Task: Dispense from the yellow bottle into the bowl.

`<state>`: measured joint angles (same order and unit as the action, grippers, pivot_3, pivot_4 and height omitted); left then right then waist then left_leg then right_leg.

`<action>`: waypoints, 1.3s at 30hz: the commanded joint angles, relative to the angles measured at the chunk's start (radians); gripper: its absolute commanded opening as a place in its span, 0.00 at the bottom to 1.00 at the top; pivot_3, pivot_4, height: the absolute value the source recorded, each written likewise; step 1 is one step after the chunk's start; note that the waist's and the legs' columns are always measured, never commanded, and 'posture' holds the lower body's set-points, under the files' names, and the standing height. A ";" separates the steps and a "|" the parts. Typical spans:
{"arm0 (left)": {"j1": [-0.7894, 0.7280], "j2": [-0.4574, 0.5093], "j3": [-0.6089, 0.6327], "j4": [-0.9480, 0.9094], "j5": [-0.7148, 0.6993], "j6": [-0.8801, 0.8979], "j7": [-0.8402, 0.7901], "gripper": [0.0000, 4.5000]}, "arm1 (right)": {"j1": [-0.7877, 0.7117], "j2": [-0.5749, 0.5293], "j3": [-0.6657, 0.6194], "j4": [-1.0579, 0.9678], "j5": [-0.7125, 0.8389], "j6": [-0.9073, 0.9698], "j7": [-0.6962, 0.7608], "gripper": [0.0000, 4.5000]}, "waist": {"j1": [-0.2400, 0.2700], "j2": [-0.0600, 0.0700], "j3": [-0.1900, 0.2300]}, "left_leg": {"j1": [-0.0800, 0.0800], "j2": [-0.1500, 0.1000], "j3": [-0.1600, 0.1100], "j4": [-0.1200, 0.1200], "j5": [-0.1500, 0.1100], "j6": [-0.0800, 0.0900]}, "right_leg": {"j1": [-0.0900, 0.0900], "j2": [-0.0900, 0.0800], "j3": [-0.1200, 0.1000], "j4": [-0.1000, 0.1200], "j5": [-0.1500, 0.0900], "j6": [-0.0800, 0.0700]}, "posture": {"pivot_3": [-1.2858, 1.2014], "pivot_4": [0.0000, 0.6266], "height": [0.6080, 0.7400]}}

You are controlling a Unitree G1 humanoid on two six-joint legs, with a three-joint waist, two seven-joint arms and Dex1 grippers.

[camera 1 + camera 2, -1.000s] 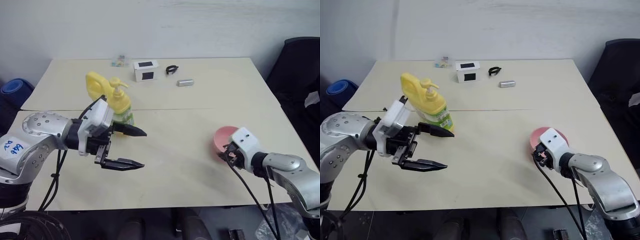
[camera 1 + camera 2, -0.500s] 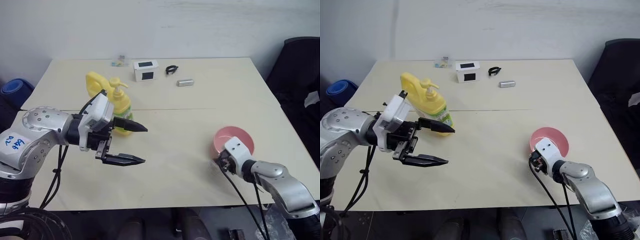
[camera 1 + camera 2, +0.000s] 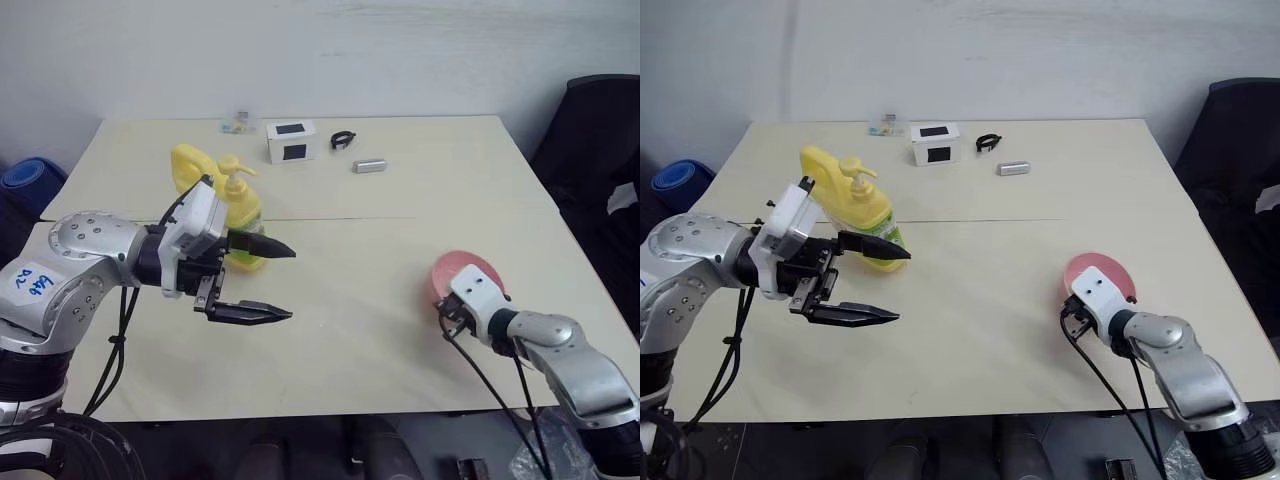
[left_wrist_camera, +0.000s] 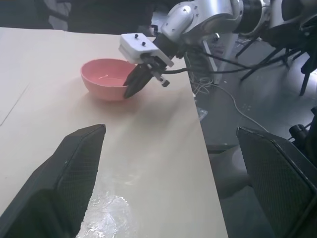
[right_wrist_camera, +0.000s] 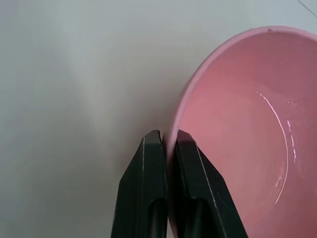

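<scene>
Two end effectors: right end effector (image 5: 168,144) apparently pinching the bowl (image 5: 237,124) rim, left end effector (image 3: 268,283) gaping empty.

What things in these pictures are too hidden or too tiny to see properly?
- Lower part of the tall yellow plastic pump bottle: head views, hidden behind the open left gripper.
- Near rim of the small round pink plastic bowl: head views, covered by the right gripper's white housing.
- Small clear item at the table's far edge: too small to identify.
- Label on the white box: too small to read.
</scene>
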<state>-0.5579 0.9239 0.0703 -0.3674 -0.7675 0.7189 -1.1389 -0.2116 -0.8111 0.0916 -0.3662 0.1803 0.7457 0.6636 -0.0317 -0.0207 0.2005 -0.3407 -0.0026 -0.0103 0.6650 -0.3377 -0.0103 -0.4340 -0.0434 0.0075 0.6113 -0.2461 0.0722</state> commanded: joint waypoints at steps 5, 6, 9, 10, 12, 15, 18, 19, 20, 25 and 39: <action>-0.085 0.091 0.207 0.115 -0.039 0.051 0.061 1.00 | -0.391 -0.056 0.170 0.013 0.031 -0.089 0.348 0.00 | 0.000 0.000 0.001 | -0.002 0.000 -0.001 0.000 0.000 0.000 | -0.003 0.001 -0.001 0.002 0.000 -0.001 | 0.52 0.24 1.00; -0.090 0.106 0.231 0.129 -0.043 0.056 0.063 1.00 | -0.454 -0.032 0.198 0.040 0.035 -0.089 0.384 0.00 | 0.000 0.000 0.001 | -0.003 0.001 0.000 0.000 0.000 0.000 | -0.005 0.001 -0.001 0.002 0.000 -0.001 | 0.52 0.24 1.00; -0.107 0.134 0.284 0.177 -0.037 0.057 0.085 1.00 | -0.641 0.074 0.284 0.143 0.035 -0.081 0.461 0.00 | -0.002 0.000 0.001 | -0.010 0.001 0.000 0.001 0.000 0.000 | -0.013 0.000 -0.001 0.005 0.000 -0.001 | 0.52 0.24 1.00; -0.119 0.144 0.293 0.207 -0.023 0.046 0.087 1.00 | -0.704 0.116 0.316 0.185 0.023 -0.090 0.485 0.00 | -0.002 0.000 0.001 | -0.013 0.001 0.000 0.002 0.001 -0.001 | -0.016 -0.001 -0.001 0.008 0.000 -0.001 | 0.52 0.24 1.00; -0.146 0.161 0.287 0.263 0.012 0.015 0.083 1.00 | -0.792 0.178 0.361 0.255 0.003 -0.115 0.524 0.00 | 0.001 0.000 0.001 | -0.015 0.000 0.000 0.003 0.001 -0.002 | -0.019 -0.002 -0.001 0.009 0.000 -0.001 | 0.52 0.24 1.00; -0.231 0.161 0.232 0.390 0.087 -0.056 0.076 1.00 | -0.913 0.267 0.425 0.382 -0.042 -0.157 0.567 0.00 | 0.007 0.000 0.001 | -0.018 -0.001 0.000 0.004 0.002 -0.003 | -0.023 -0.002 -0.002 0.013 0.000 -0.001 | 0.52 0.24 1.00; -0.329 0.130 0.181 0.501 0.136 -0.091 0.074 0.96 | -1.000 0.331 0.480 0.504 -0.111 -0.243 0.591 0.00 | 0.007 0.000 0.001 | -0.031 -0.001 -0.002 0.015 0.003 -0.007 | -0.031 -0.003 -0.005 0.016 0.000 0.000 | 0.52 0.24 1.00; -0.352 0.119 0.165 0.529 0.150 -0.104 0.067 0.91 | -1.023 0.350 0.489 0.545 -0.131 -0.273 0.592 0.00 | 0.006 0.000 0.001 | -0.032 -0.002 -0.002 0.016 0.003 -0.007 | -0.031 -0.003 -0.005 0.016 0.001 0.000 | 0.52 0.24 1.00; -0.372 0.107 0.151 0.554 0.164 -0.118 0.058 0.86 | -1.047 0.367 0.496 0.586 -0.150 -0.298 0.594 0.00 | 0.005 0.000 0.001 | -0.032 -0.002 -0.001 0.017 0.003 -0.006 | -0.031 -0.004 -0.005 0.016 0.001 0.001 | 0.52 0.24 1.00; -0.415 0.070 0.110 0.605 0.201 -0.156 0.021 0.53 | -1.127 0.409 0.494 0.719 -0.209 -0.388 0.631 0.00 | -0.004 0.000 0.001 | -0.031 -0.003 0.006 0.018 0.001 -0.003 | -0.032 -0.005 -0.005 0.015 0.003 0.004 | 0.52 0.24 1.00; -0.402 0.016 0.070 0.612 0.288 -0.234 0.000 0.20 | -1.290 0.449 0.442 0.800 -0.223 -0.439 0.753 0.00 | -0.023 0.000 0.001 | -0.039 -0.002 0.013 0.019 0.001 -0.006 | -0.047 -0.011 0.000 0.023 0.003 0.004 | 0.52 0.24 1.00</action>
<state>-0.9487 0.9328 0.1313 0.2507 -0.4903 0.5097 -1.1354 -1.4628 -0.3684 0.5787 0.4408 -0.0481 0.3233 1.4104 -0.0545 -0.0210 0.2011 -0.3792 -0.0042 0.0030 0.6836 -0.3366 -0.0162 -0.4807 -0.0541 0.0072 0.6342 -0.2432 0.0758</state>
